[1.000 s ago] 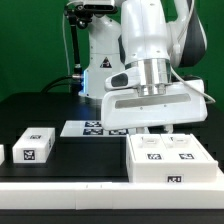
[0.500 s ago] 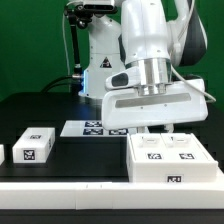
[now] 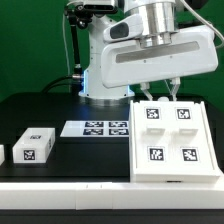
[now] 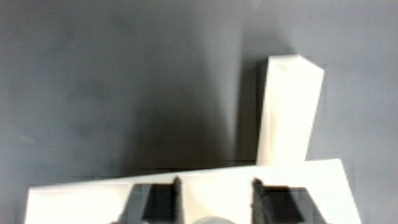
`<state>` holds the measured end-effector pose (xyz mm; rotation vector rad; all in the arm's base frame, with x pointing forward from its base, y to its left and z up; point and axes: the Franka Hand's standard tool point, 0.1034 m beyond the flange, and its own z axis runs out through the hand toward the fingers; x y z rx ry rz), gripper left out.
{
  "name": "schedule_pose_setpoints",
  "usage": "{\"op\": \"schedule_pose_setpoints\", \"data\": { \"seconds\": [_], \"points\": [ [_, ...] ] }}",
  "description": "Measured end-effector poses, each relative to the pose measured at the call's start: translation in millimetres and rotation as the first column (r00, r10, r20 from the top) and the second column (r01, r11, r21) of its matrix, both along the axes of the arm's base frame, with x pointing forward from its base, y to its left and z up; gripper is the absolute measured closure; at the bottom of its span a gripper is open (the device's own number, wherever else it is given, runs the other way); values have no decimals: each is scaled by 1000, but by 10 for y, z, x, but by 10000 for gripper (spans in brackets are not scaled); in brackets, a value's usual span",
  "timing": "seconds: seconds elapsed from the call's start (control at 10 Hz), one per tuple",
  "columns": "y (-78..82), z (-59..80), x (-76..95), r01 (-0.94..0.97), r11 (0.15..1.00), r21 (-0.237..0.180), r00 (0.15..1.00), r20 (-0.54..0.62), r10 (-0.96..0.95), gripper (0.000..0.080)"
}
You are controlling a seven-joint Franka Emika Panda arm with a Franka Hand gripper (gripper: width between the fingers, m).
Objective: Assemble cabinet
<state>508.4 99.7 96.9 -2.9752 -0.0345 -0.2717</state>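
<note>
Sitting just behind the long white rail in the ext. view, on that view's right, the cabinet box [image 3: 172,140] shows a broad face w/ four tags turned toward the lens. It looks tipped up off the black table [image 3: 70,168]. Whether its lower edge touches the top can't be told.

The gripper [image 3: 162,93] meets the box's upper edge from above. In the wrist view the dark fingers [image 4: 157,198] straddle a white edge while a separate white bar lies beyond, so it reads as clamped on the box, though the contact itself is partly hidden.

Over on the ext. view's left lies a small tagged white block [image 3: 33,145], w/ another piece [image 3: 2,153] cut off at the frame edge. Farther back sits the marker board [image 3: 97,128], then the arm base [image 3: 100,60].

Handling, as a guess: stiff hollow plastic, light for its bulk but smooth, so apt to swing or slip from an edge pinch. Best hold is mid-wall, fingers deep.
</note>
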Motion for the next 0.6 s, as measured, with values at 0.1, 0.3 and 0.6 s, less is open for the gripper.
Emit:
{"op": "schedule_pose_setpoints", "data": {
  "seconds": [0.1, 0.3, 0.6],
  "points": [
    [1, 4, 5, 0, 1000, 0, 1000, 0, 0, 618],
    [21, 18, -14, 7, 1000, 5, 1000, -25, -7, 621],
    [40, 325, 26, 4, 1000, 20, 996, -94, -2, 641]
  ]
}}
